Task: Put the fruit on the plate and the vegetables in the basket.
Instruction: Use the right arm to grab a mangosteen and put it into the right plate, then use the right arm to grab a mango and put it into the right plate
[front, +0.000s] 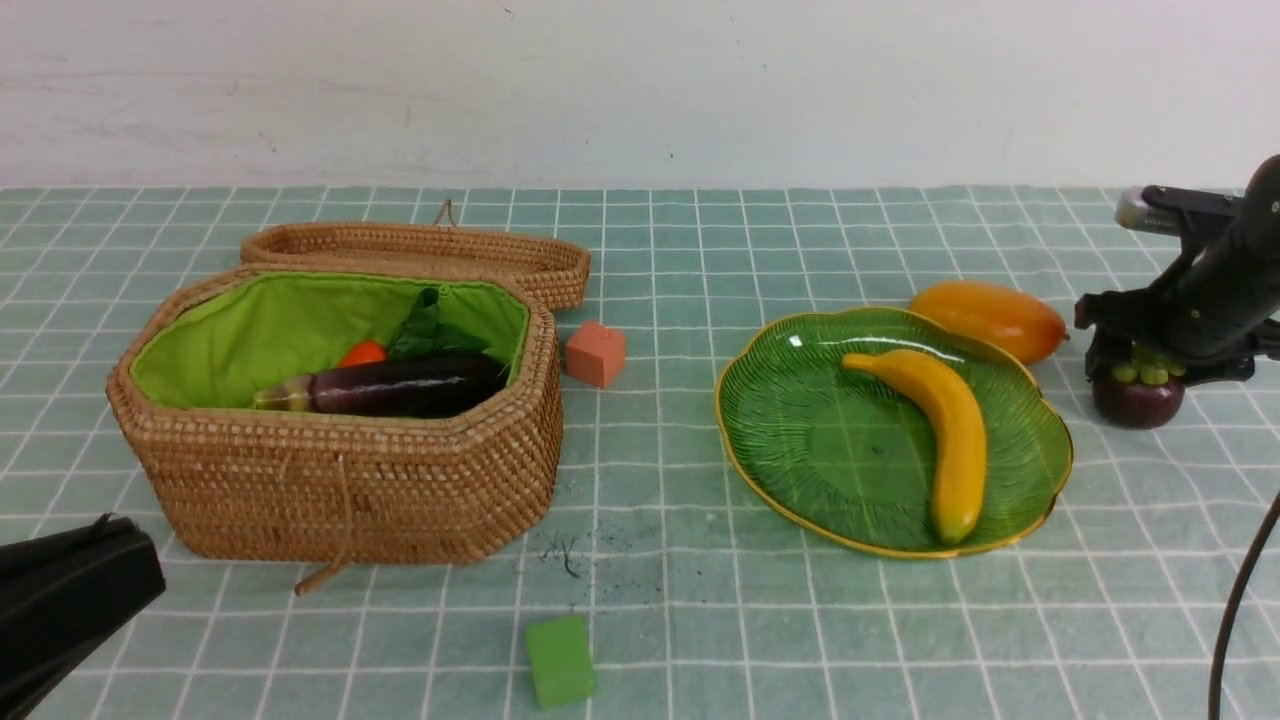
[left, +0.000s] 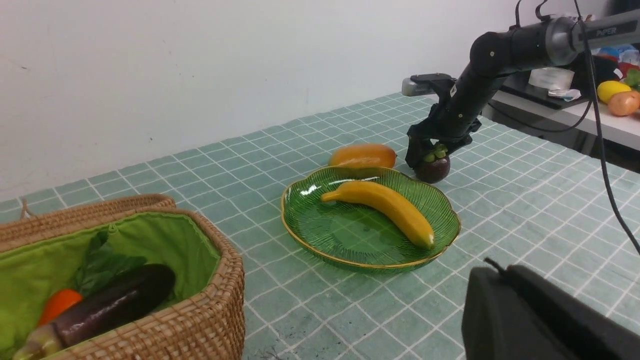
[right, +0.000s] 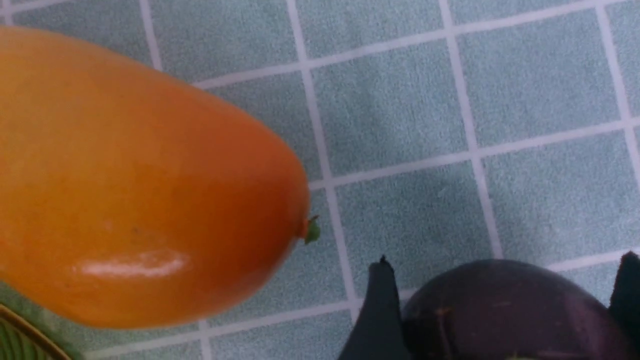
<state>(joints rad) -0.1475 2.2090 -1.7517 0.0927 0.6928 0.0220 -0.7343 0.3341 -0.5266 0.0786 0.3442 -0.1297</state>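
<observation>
Over on the right side of the counter (front: 700, 620), the right claw (front: 1165, 368) sits on top of the mangosteen (front: 1138, 405). The fruit is straight under it, not off to one side. In the right wrist view, its two black fingers (right: 377, 320) stand wide, one on each side of the dark round fruit. They are very close to its skin, but I cannot tell if they are squeezing it yet. The mangosteen rests on the counter.

It is round, so it has no long side to line up with. What matters is where the plate (front: 820, 450) is. The plate is near, on the robot's left of the fruit, and the banana (front: 950, 430) lies on it. The mango (front: 990, 318) waits just beside the plate's far rim.

The left claw (front: 70, 590) is shut and far away, down by the basket (front: 340, 480). I think the right arm is the one for this job.
</observation>
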